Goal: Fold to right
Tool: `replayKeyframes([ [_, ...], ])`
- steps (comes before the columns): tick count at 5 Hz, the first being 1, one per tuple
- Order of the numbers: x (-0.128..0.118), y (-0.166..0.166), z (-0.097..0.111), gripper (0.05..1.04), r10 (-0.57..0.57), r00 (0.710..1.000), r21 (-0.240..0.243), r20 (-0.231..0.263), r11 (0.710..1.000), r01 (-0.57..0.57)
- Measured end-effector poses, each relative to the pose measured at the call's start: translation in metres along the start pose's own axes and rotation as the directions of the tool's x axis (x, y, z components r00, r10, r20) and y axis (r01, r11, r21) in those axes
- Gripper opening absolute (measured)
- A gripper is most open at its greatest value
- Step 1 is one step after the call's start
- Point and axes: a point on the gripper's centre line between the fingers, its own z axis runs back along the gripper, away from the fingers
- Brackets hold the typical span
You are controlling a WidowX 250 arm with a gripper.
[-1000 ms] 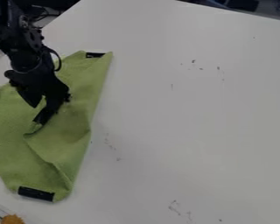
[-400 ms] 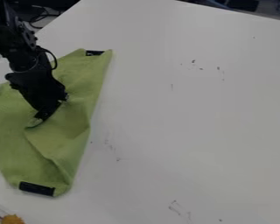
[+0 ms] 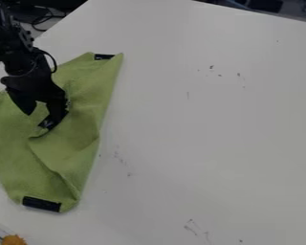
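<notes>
The green cloth (image 3: 25, 153) lies rumpled along the left side of the white table, its right edge folded over and a crease running down towards its lower end. Black patches mark its top corner, bottom end and left edge. Over the cloth's middle hangs my gripper (image 3: 37, 120), its two fingers spread apart with green fabric visible between them. The right finger's tip is at a raised pucker in the fabric; I cannot tell whether they touch.
White table surface (image 3: 206, 119) with small dark marks spreads out to the right of the cloth. An orange object (image 3: 14, 239) is at the bottom left corner, beside a clear edge. Dark cables lie beyond the table's upper left edge.
The gripper's fingers came together and then parted again, and the gripper has shifted slightly up and left. The cloth's lower end has moved up a little.
</notes>
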Motion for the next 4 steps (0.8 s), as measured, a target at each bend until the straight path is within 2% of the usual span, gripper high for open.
replayKeyframes([
  [2, -0.003, 0.003, 0.000, 0.995, 0.003, 1.000, -0.008, -0.006, 1.000, -0.003],
  [3, -0.008, -0.003, 0.007, 0.997, -0.016, 1.000, 0.009, -0.009, 1.000, 0.017],
  [4, -0.005, -0.013, 0.014, 0.998, -0.040, 0.999, 0.027, 0.011, 0.999, 0.039],
])
